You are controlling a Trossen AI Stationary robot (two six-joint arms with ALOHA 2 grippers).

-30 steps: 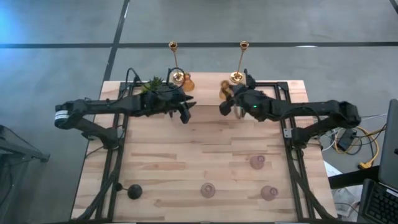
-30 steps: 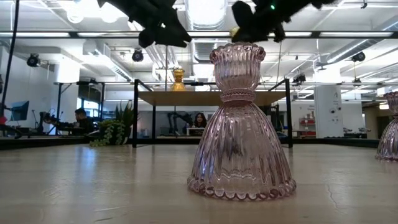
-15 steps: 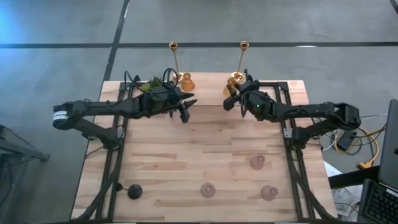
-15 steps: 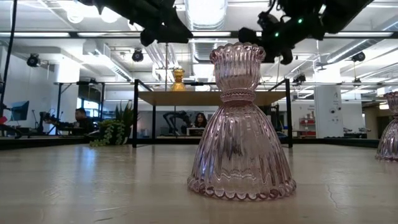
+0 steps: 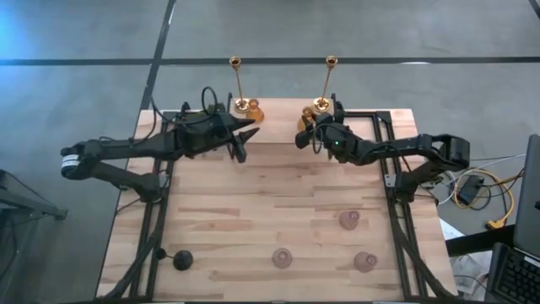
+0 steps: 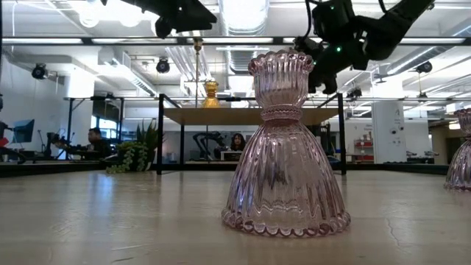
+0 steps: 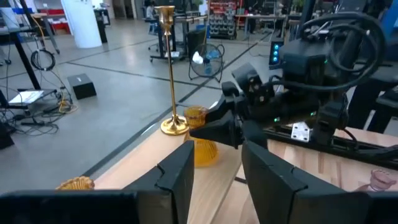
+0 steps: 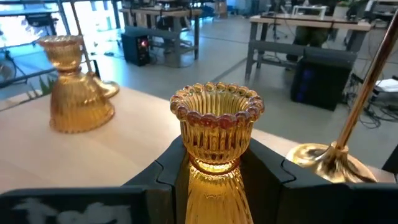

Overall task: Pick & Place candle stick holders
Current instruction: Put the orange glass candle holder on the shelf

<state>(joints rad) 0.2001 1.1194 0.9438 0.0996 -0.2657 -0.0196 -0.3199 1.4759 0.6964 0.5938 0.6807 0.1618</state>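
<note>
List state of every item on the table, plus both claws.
Left claw: open, empty.
Right claw: shut on held amber.
Held amber: upright in grip.
Other amber: standing, free.
Brass sticks: both upright, untouched.
Pink holders: three standing, untouched.
Black holder: on table, pose unclear.

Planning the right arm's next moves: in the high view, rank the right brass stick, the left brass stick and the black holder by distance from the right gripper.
1. Right brass stick, just behind the right gripper.
2. Left brass stick, back left.
3. Black holder, front-left corner.
</note>
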